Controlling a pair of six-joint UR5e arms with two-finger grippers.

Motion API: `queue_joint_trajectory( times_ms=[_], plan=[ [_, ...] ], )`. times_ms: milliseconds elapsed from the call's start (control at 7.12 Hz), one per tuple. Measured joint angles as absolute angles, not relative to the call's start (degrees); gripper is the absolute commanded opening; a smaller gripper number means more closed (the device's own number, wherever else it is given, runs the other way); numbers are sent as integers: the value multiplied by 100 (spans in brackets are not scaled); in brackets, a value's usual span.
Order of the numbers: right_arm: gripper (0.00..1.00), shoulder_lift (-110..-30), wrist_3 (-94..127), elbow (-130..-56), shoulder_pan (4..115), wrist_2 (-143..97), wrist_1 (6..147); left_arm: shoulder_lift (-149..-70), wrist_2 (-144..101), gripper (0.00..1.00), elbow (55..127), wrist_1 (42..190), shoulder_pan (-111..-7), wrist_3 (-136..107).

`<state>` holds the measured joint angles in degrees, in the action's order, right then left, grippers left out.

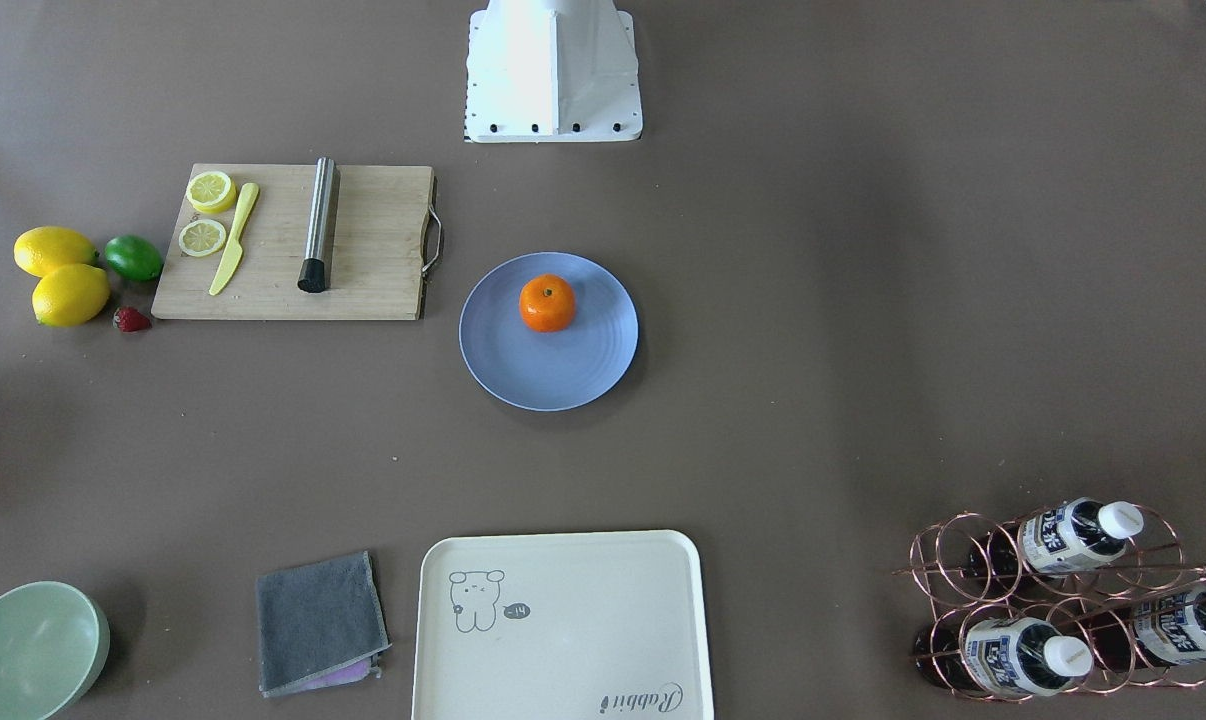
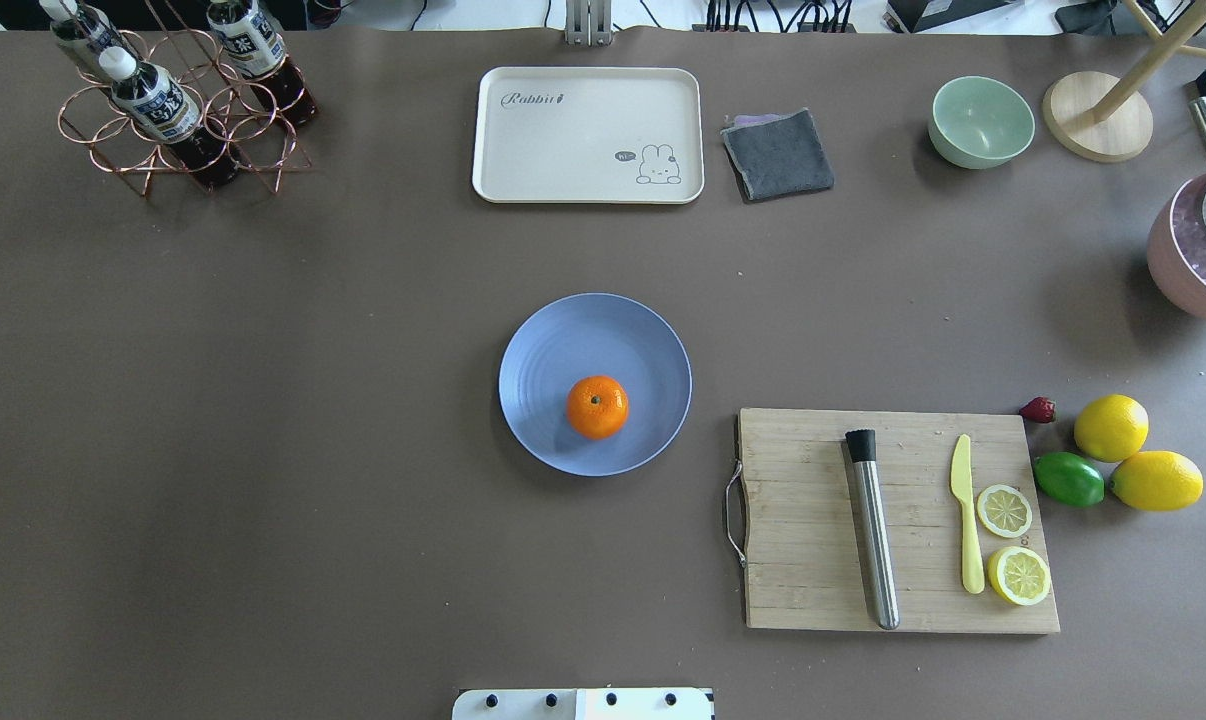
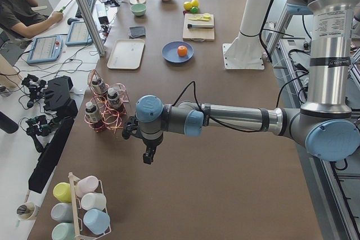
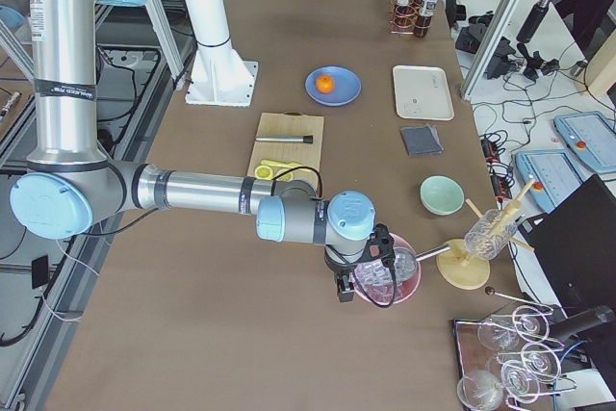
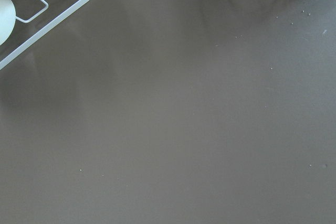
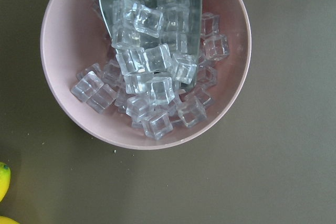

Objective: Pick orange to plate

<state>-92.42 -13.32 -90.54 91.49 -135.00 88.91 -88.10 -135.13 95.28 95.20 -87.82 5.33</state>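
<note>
Front-facing view: the orange (image 1: 547,303) sits on the plate (image 1: 563,375) mid-bench (image 1: 863,300), off centre toward the robot's base. It is round with no long axis, and its stem dimple faces up. The board (image 1: 363,250) lies just beside the plate.

Overhead view: the orange is again on the plate's robot-side half, stem up. No hand is in sight.

Left view: the left hand (image 3: 147,155) hangs over the bench near the bottle rack (image 3: 104,108), pointing down and well apart from the plate. I cannot tell how wide its jaws stand.

Right view: the right hand (image 4: 345,288) hangs at the pink bowl (image 4: 409,281), far from the plate. I cannot tell its opening either.

Left wrist view: bare bench and a corner of a white wire rack (image 5: 50,11).

Right wrist view: the bowl holds ice (image 6: 152,85) and a metal scoop (image 6: 191,3).
</note>
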Motion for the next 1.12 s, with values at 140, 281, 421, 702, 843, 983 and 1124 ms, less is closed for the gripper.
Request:
queue_joint_trajectory(
  times_ms=[140,281,421,702,843,983,1124],
  plan=[
    [100,-9233,-1324,-9054,9149,-13500,8893,-8809,-13498,97,9528,9521,-8783,535],
    [100,-9233,-1320,-9069,9149,-13502,8894,-8808,-13491,97,9535,9522,-8784,534],
    [100,-9233,-1314,-9086,9149,-13504,8894,-8808,-13488,97,9549,9521,-8785,528],
    [100,-9231,-1303,-9076,9149,-13499,8894,-8808,-13483,97,9570,9540,-8783,515],
    [100,-9234,-1299,-9065,9149,-13498,8895,-8792,-13487,97,9603,9563,-8785,496],
    [100,-9234,-1293,-9063,9148,-13500,8895,-8780,-13494,97,9629,9579,-8784,483],
    [100,-9223,-1285,-9059,9137,-13495,8895,-8775,-13502,97,9647,9588,-8771,473]
  ],
)
